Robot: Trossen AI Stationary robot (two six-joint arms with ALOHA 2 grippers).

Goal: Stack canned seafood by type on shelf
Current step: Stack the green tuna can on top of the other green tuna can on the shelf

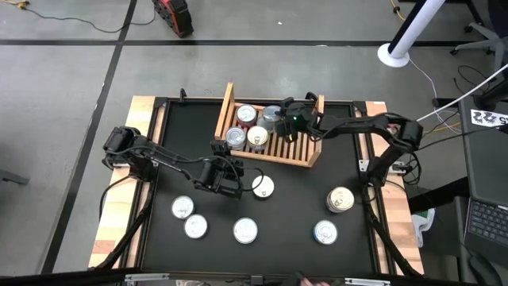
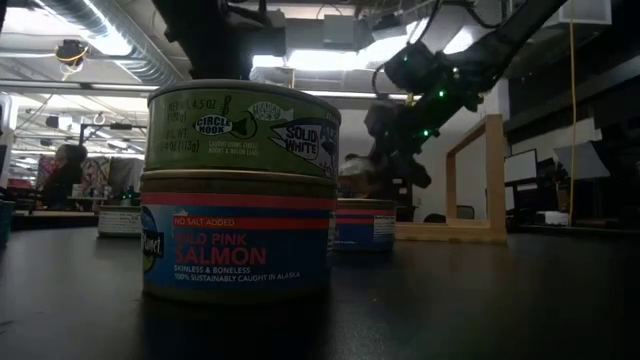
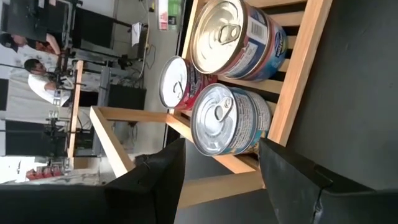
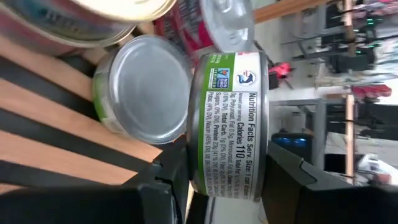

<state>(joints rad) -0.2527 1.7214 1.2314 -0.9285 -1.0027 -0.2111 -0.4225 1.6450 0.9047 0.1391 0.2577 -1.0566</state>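
Observation:
The wooden shelf sits at the table's far middle. Several silver-lidded tins stand on its slats, among them a pink one and blue ones. My right gripper reaches over the shelf from the right, shut on a green-labelled tin. That tin is just above and beside another green tin, which rests on the slats. My left gripper is open and low over the table before the shelf's near board, next to a loose tin. Its fingers hold nothing. My right gripper pinches the green-labelled tin across its two flat faces, its rim beside one finger. The fingers come about level from the table's right, one above the tin and one below. The tin is tilted. Whether it touches the tin under it, I cannot tell.
Several more tins stand on the black mat nearer me. A green tin stands on a salmon tin as a stack. Free mat lies between these and the shelf. People sit in the room behind.

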